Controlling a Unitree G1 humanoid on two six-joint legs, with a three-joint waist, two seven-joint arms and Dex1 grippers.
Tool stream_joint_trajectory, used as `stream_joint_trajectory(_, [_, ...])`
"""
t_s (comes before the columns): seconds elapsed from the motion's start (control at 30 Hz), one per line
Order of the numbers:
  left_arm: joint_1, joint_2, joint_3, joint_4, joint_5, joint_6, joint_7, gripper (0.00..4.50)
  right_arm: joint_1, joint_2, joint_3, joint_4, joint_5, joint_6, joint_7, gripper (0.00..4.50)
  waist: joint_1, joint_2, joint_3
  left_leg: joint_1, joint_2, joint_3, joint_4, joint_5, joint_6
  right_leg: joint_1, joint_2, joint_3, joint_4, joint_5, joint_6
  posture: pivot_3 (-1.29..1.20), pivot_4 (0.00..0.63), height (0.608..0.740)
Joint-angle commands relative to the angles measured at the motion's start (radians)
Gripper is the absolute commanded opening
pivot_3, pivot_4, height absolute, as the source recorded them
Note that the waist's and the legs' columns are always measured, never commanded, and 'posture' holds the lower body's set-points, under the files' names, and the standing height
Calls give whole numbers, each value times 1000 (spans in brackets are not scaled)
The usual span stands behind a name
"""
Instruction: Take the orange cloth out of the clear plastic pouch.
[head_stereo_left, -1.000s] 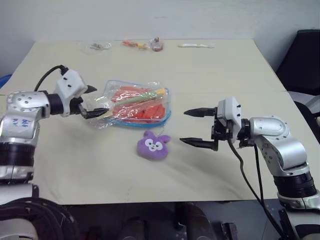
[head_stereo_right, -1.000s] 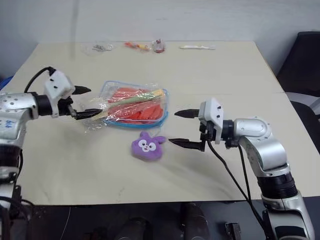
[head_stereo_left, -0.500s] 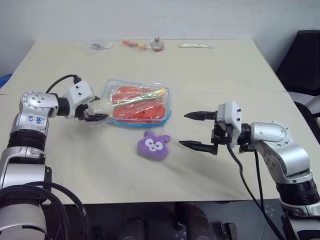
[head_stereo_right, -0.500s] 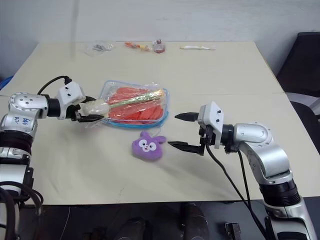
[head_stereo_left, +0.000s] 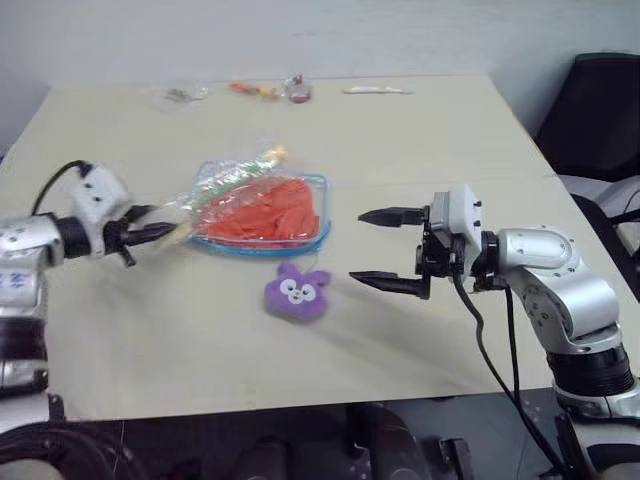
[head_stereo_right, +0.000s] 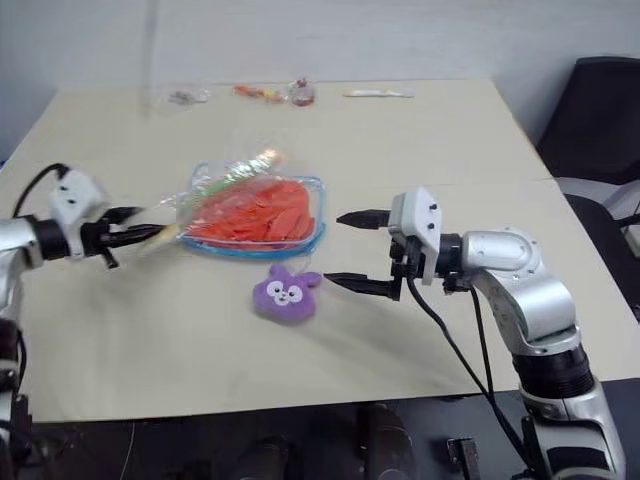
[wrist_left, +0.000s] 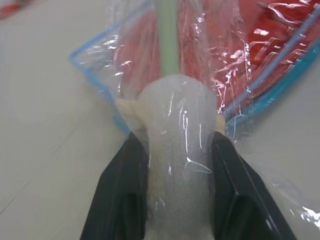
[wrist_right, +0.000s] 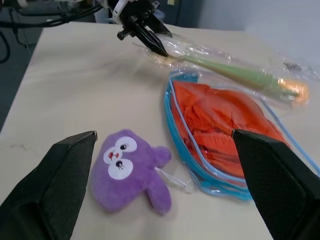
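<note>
Brush bag (head_stereo_left: 215, 187) dragged leftward, left claw (head_stereo_left: 150, 232) clamped

Orange cloth (head_stereo_left: 265, 208) lies inside flat blue-edged clear plastic pouch (head_stereo_left: 318, 223).

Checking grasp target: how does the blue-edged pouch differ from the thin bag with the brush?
The clear plastic pouch has light blue edging; the thin clear bag has none. The pouch holds the orange cloth; the bag holds a green-yellow brush. The pouch lies free; the left gripper pinches the bag. Both are transparent.

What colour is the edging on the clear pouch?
Light blue edging on the clear pouch, clearest in the right wrist view.
</note>
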Motion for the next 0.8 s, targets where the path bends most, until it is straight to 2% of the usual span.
stream_joint_trajectory(0.03, [186,-7,273,-240,21,173,159,1404,-46,17,16,0,29,-9,40,4500,4,0,0,0,0,-1,0,0,0,0,0,0,0,0,0,0,150,740])
stream_joint_trajectory(0.1, [332,-55,423,-361,33,272,215,1404,-69,28,29,20,36,-13,71,4500,6,0,0,-1,0,-1,0,0,0,0,0,0,0,0,0,0,150,740])
stream_joint_trajectory(0.23, [523,-130,574,-498,28,370,258,1404,-110,47,48,68,34,-34,124,4500,26,-2,0,0,-1,-1,0,0,0,1,-1,0,0,0,0,0,150,740])
stream_joint_trajectory(0.43, [651,-205,643,-502,19,371,313,1404,-165,90,70,154,20,-61,170,4500,49,-3,-1,0,-1,-2,1,-1,-1,1,-2,0,0,0,0,0,150,740])
stream_joint_trajectory(0.53, [670,-231,641,-475,11,347,335,2080,-180,104,80,191,8,-80,186,4500,47,-4,-2,0,-1,-2,1,-1,-1,1,-2,0,0,0,-1,0,150,740])
stream_joint_trajectory(0.77, [713,-241,628,-488,-4,301,346,4415,-178,106,73,202,-5,-83,190,4500,40,-4,-2,0,0,-1,0,-1,-1,1,-1,0,0,0,-1,0,150,740])
stream_joint_trajectory(0.8, [726,-235,630,-496,-1,300,343,4465,-173,103,70,198,-7,-80,187,4500,40,-4,-2,0,0,-1,0,-1,-1,1,-1,0,0,0,-1,0,150,740])
